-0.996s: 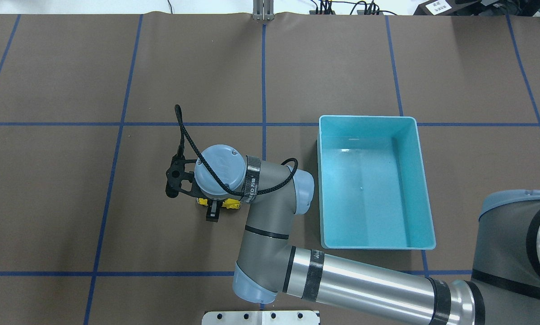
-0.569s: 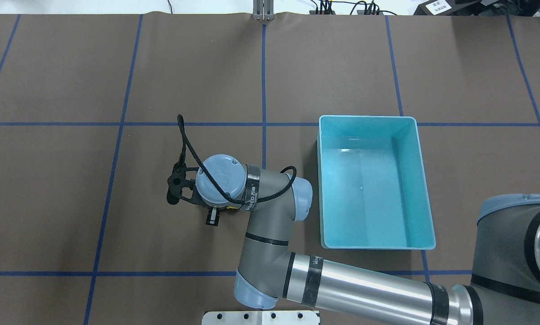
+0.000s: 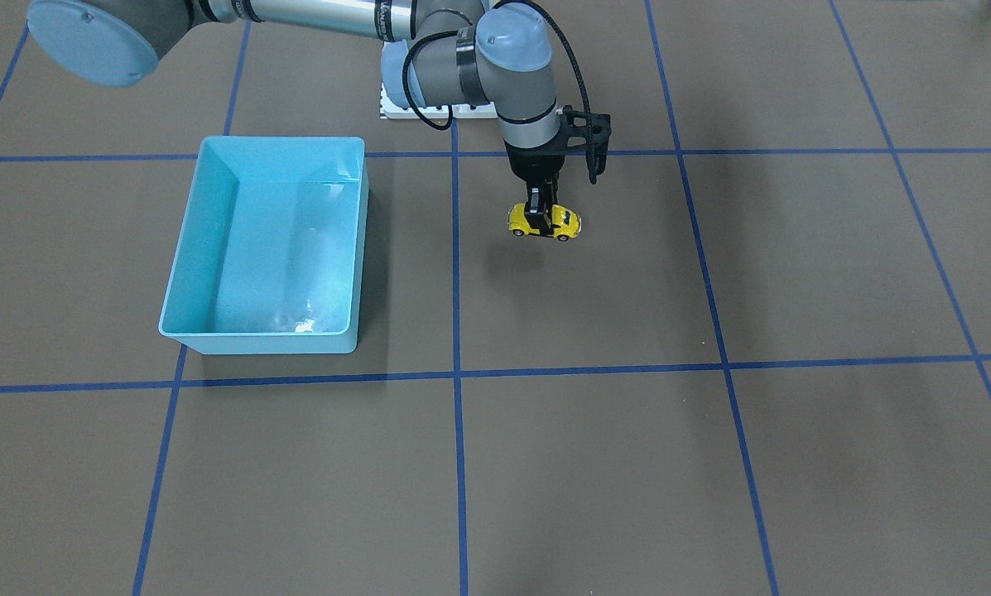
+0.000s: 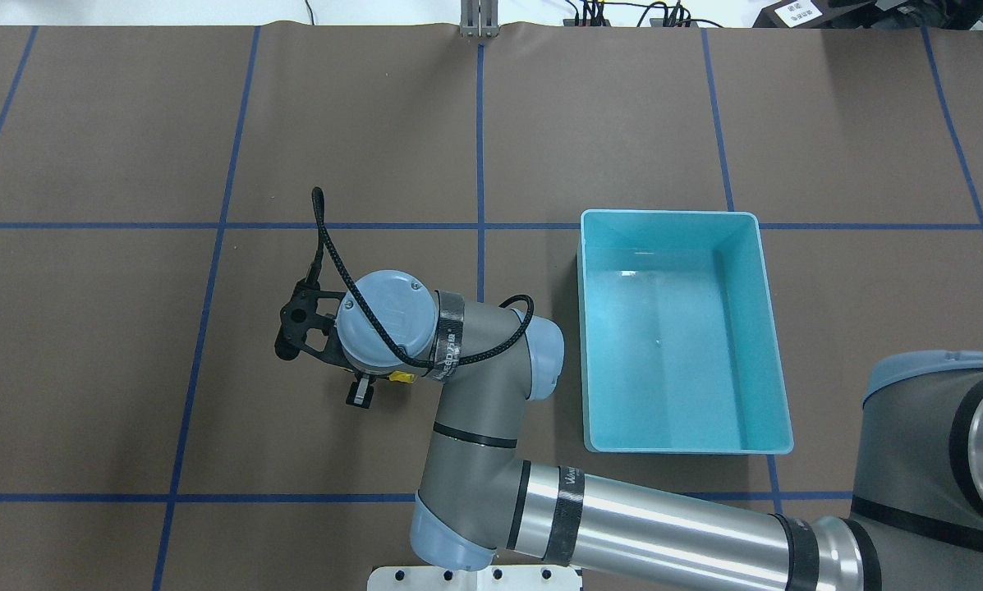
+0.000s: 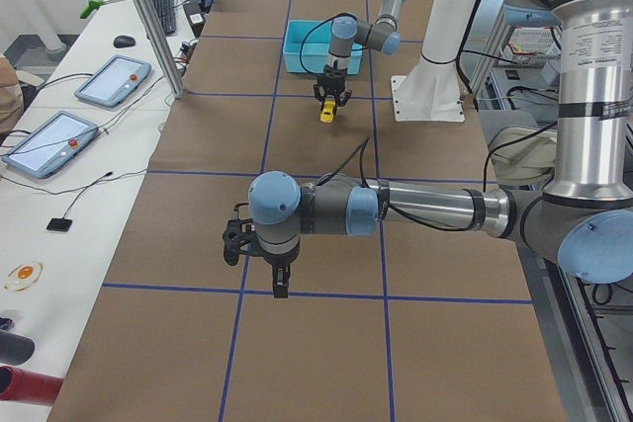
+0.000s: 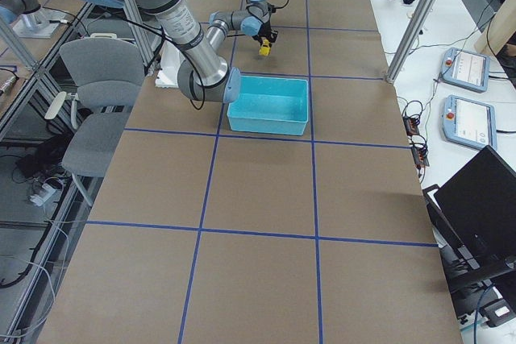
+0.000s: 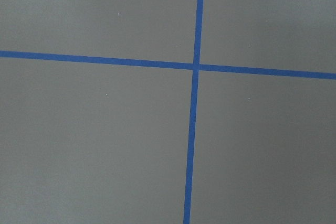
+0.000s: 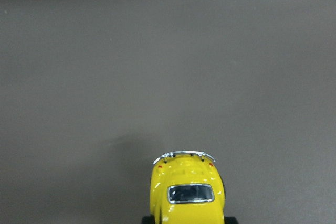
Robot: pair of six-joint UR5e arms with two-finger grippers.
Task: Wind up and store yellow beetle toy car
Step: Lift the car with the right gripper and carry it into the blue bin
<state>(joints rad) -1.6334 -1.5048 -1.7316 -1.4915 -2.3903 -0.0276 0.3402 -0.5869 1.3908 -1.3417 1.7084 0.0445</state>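
The yellow beetle toy car point(image 3: 544, 222) hangs in my right gripper point(image 3: 537, 215), whose fingers are shut on its sides. It is held a little above the brown table, to the left of the light blue bin point(image 4: 587, 345). The right wrist view shows the car's rear point(image 8: 186, 192) over bare paper, with a faint shadow beside it. In the overhead view only a yellow sliver of the car point(image 4: 401, 377) shows under the wrist. My left gripper point(image 5: 280, 284) shows only in the exterior left view, well above the table far from the car. I cannot tell whether it is open or shut.
The bin point(image 3: 182, 327) holds nothing and stands right of the table's centre line in the overhead view. Blue tape lines grid the brown paper point(image 7: 195, 66). A white mounting plate point(image 4: 475, 577) lies at the near table edge.
My right wrist has moved left and slightly toward the robot with the car now gripped. The bin has not moved.
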